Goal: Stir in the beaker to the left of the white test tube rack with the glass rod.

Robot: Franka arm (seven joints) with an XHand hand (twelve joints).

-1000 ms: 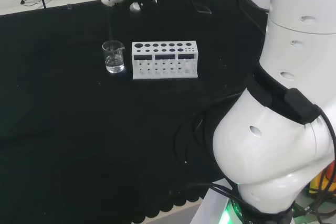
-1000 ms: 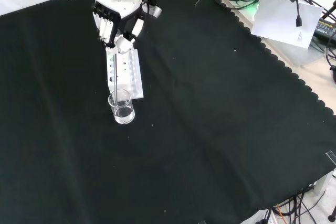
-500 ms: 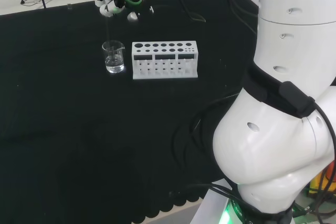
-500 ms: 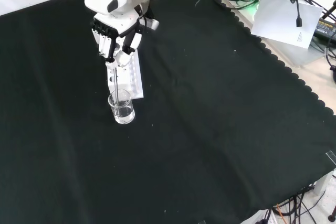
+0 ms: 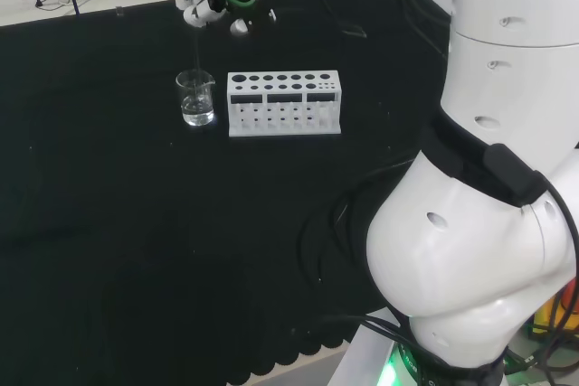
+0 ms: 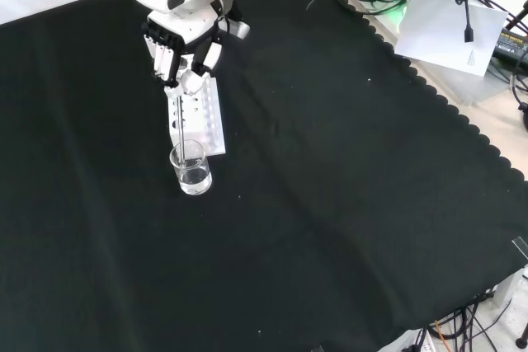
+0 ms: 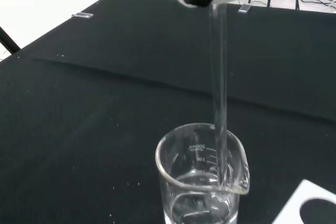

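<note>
One beaker (image 6: 190,167) stands on the black table (image 6: 330,187) with a little clear liquid in it, just left of the white test tube rack (image 5: 284,102) in the head view. The hand (image 6: 183,37) hangs above it with its fingers curled round the top of the glass rod (image 7: 219,93), which runs straight down into the beaker.

Compared with half a second ago, the hand sits a touch to the right in the head view and higher up in the front view, while beaker and rack have not shifted. I take that as part of the stirring sweep, so the stirring seems under way rather than finished.

In the wrist view the rod passes close inside the glass wall near the spout, its lower end in the liquid; whether it touches the wall I cannot tell. The room for circling is the beaker's mouth and no more, so a wide swing could knock the rim or tip the glass. On the rack's side the beaker stands near it. Elsewhere the cloth lies bare, well clear of the scalloped edge.
</note>
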